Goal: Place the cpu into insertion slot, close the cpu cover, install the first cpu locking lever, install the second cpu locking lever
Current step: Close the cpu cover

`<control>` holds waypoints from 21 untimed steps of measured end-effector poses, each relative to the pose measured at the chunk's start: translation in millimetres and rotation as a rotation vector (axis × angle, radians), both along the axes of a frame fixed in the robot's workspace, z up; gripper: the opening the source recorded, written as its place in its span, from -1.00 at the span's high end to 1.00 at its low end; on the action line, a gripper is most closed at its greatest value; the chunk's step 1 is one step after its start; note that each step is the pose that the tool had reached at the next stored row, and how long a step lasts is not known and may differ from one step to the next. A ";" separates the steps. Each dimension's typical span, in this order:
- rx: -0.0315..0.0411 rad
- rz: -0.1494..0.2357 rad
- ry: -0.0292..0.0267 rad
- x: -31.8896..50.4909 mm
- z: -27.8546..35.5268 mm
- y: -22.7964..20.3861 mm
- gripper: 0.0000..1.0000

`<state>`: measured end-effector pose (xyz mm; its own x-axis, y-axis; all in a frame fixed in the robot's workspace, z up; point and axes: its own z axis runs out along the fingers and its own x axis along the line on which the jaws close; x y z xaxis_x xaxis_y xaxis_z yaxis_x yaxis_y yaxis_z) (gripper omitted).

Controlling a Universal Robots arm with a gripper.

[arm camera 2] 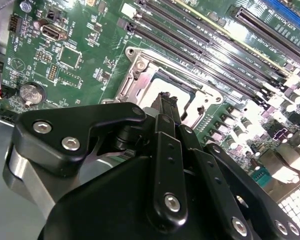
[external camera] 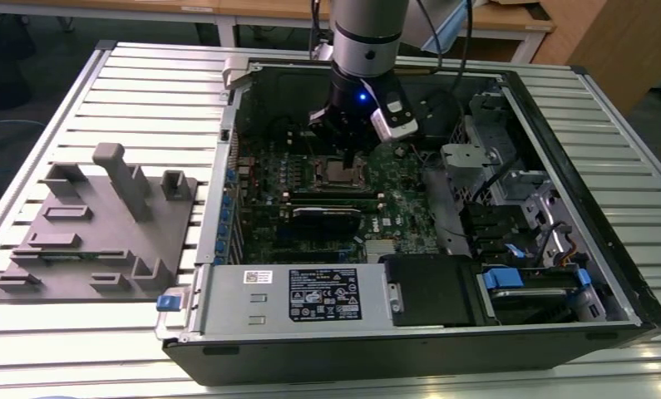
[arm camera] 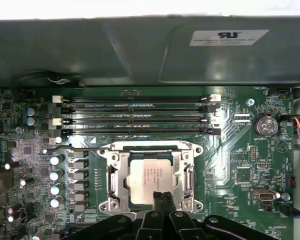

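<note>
First wrist view has the gripper (arm camera: 162, 199) pinched tight with nothing between its fingertips, poised right at the edge of the cpu (arm camera: 149, 175). That chip lies flat in the insertion slot (arm camera: 131, 172), and the cpu cover (arm camera: 115, 172) is folded down around it on the green motherboard (arm camera: 230, 150).

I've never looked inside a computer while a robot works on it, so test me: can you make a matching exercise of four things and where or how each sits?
Things:
1. cpu
2. cpu cover
3. claw
4. grey moulded tray

Places or states:
A. on the slatted table, at the exterior view's left of the computer case
B. fingertips together, just over the chip's edge
C. silver frame lying flat on the green motherboard
D. pale square inside the frame's cut-out

Pairs: 1-D, 2-C, 3-B, 4-A
</note>
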<state>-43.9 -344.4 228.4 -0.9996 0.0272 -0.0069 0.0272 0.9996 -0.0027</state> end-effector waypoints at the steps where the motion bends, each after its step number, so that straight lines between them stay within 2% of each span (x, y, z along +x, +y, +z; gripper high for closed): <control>1: 0.0000 0.000 0.0000 0.0 0.0 0.0 0.79; 11: 0.0000 0.000 -0.0001 -1.4 -0.1 0.0 0.79; 21: 0.0000 0.000 -0.0003 -12.4 -0.3 0.0 0.79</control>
